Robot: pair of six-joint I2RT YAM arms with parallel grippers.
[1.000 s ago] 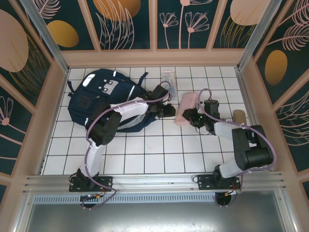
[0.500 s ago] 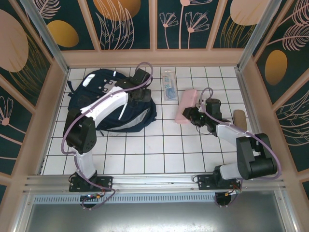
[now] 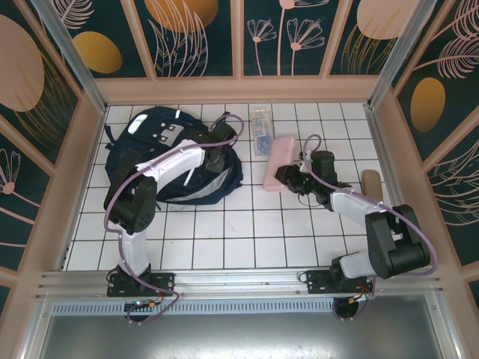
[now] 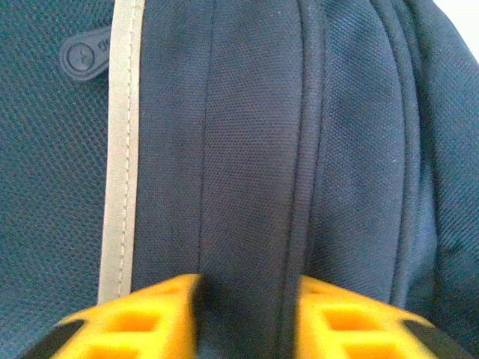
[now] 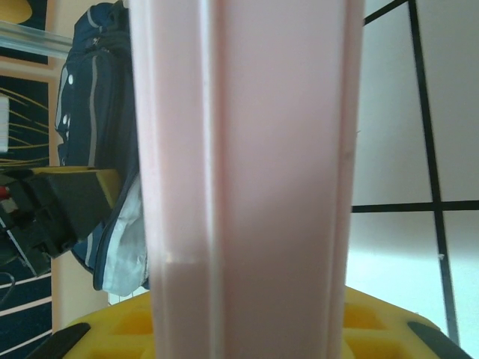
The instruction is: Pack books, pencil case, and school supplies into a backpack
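Between fingers of L gripper [image 4: 247, 318]: ridge of bag [image 4: 247, 149] fabric, pinched, prob. to lift it & open the bag. R gripper [image 5: 247, 329] clamps case [image 5: 247, 149] across its width, long side running ahead. Bag lies off to its left, so case looks held ready for loading.

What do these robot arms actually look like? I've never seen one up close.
The left arm and the right arm are each built of white tube-like links joined by chunky black joints. A thin lilac cable loops loosely along each one. They stand on black bases bolted to a silver rail. The jaws are bright yellow-orange plastic with hollow, cell-like cut-outs.
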